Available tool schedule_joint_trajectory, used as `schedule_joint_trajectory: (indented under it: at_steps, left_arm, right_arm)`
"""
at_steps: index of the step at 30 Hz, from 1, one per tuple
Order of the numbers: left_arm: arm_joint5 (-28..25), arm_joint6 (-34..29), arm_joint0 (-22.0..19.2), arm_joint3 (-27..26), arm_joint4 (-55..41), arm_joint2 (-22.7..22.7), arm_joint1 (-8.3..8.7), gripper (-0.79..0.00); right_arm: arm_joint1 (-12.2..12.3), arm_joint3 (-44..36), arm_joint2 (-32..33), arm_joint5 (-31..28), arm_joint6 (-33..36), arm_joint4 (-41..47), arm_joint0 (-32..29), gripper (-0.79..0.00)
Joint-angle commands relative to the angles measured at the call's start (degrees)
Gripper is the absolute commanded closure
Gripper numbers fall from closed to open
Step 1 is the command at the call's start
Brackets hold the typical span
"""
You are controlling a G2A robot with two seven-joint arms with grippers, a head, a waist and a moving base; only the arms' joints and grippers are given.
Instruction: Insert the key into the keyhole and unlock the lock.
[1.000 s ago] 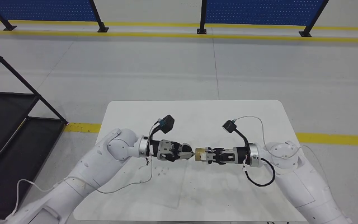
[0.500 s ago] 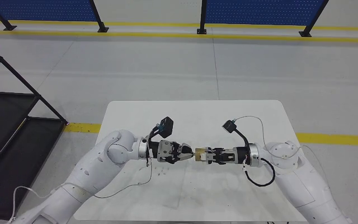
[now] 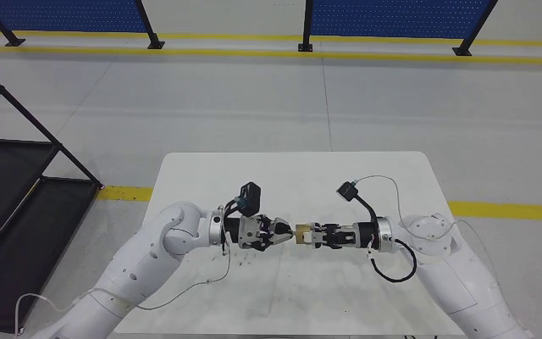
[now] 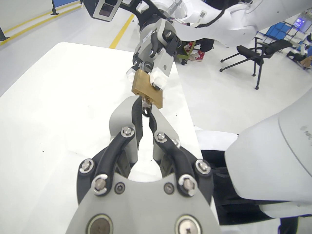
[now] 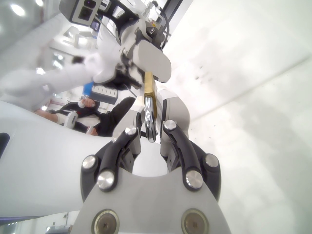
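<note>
Overhead, the left gripper [image 3: 278, 230] and right gripper [image 3: 312, 235] meet tip to tip over the table [image 3: 212, 178], brass padlock [image 3: 301, 230] between them. Left wrist: it pinches shut on the key [image 4: 145, 104], blade meeting the padlock's base just ahead. Right wrist: jaws clamp the padlock, shackle [image 5: 149, 119] toward the palm. Insertion looks begun; turning is under way.

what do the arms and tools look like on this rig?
Left arm and right arm: glossy white shells, thin black cables looped outside. Left tool and right tool: grey base plate, black linkage bars, silver screws, pale finger shells; the left's pads are black. A dark camera on a black bracket sits on each wrist.
</note>
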Motion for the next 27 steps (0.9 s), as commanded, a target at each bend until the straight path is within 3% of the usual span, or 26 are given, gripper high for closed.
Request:
schedule_joint_trajectory:
  at_steps: [1, 16, 17, 19, 24, 27]
  left_arm:
    - [-0.33, 1.20, 0.37, -0.35, 1.46, -0.34, -0.03, 0.000]
    - [-0.86, 4.68, 1.01, 0.28, 4.38, -0.81, -0.24, 0.000]
    - [-0.86, 4.62, 1.02, 0.43, 4.27, -0.77, -0.25, -0.034]
    - [-0.57, 4.39, 0.97, 0.92, 3.25, -0.68, -0.29, -0.785]
    - [-0.86, 1.72, 0.97, 1.78, -1.25, -0.43, -0.10, -0.785]
    - [-0.77, -3.89, 0.32, 3.53, -12.09, 0.89, 0.36, -0.785]
  right_arm:
    - [0.00, 0.00, 0.00, 0.00, 0.00, 0.00, 0.00, 0.000]
    - [0.00, 0.00, 0.00, 0.00, 0.00, 0.00, 0.00, 0.000]
    - [0.00, 0.00, 0.00, 0.00, 0.00, 0.00, 0.00, 0.000]
    - [0.00, 0.00, 0.00, 0.00, 0.00, 0.00, 0.00, 0.000]
    - [0.00, 0.00, 0.00, 0.00, 0.00, 0.00, 0.00, 0.000]
    - [0.00, 0.00, 0.00, 0.00, 0.00, 0.00, 0.00, 0.000]
